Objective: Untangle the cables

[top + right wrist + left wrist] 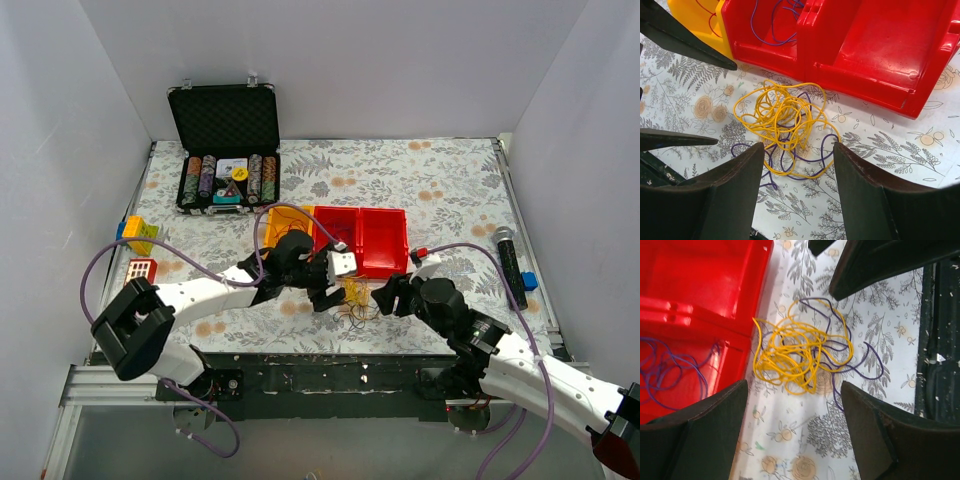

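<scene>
The cables (790, 355) lie as a small tangle of yellow and purple wire on the flowered tablecloth, just in front of the red bins (365, 240). Above the tangle's near edge, my left gripper (794, 390) is open and holds nothing. My right gripper (797, 147) is open too, and its fingers are raised to the right of the tangle. From above, the two grippers flank the tangle (357, 298), left (325, 292) and right (386, 298). A loose purple wire (775, 25) lies in the left red bin. A red wire (702, 10) lies in the yellow bin (692, 20).
An open black case of poker chips (225, 150) stands at the back left. Toy blocks (138, 235) sit by the left edge. A black microphone (508, 260) and a blue block (529, 281) lie at the right. The table's front rail (940, 365) runs close in front of the tangle.
</scene>
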`<state>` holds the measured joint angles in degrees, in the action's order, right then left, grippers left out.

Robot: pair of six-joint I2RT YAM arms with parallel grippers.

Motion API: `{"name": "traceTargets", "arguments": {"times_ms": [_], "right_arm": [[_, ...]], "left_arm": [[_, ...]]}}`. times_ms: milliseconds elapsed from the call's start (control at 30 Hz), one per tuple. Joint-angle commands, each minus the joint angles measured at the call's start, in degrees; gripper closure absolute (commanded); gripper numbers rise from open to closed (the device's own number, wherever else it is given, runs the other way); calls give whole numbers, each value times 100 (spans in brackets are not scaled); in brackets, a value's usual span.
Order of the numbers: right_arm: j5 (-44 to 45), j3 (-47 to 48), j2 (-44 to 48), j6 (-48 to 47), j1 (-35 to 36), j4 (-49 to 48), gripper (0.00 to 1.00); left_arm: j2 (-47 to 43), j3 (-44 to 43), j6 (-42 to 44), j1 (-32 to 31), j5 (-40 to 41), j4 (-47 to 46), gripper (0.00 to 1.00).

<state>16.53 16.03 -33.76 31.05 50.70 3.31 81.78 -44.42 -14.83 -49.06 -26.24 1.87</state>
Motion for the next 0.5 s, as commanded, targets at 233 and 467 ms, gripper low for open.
{"name": "traceTargets", "arguments": {"times_ms": [233,467], "right_arm": [[113,-65,45,-55,-16,-164,35],[69,-4,-8,-90,-51,-155,35]], "left_arm": [[-505,988,2718,-130,-390,-1426,39],[-233,1287,3706,-209,-215,-2646,57]]}}
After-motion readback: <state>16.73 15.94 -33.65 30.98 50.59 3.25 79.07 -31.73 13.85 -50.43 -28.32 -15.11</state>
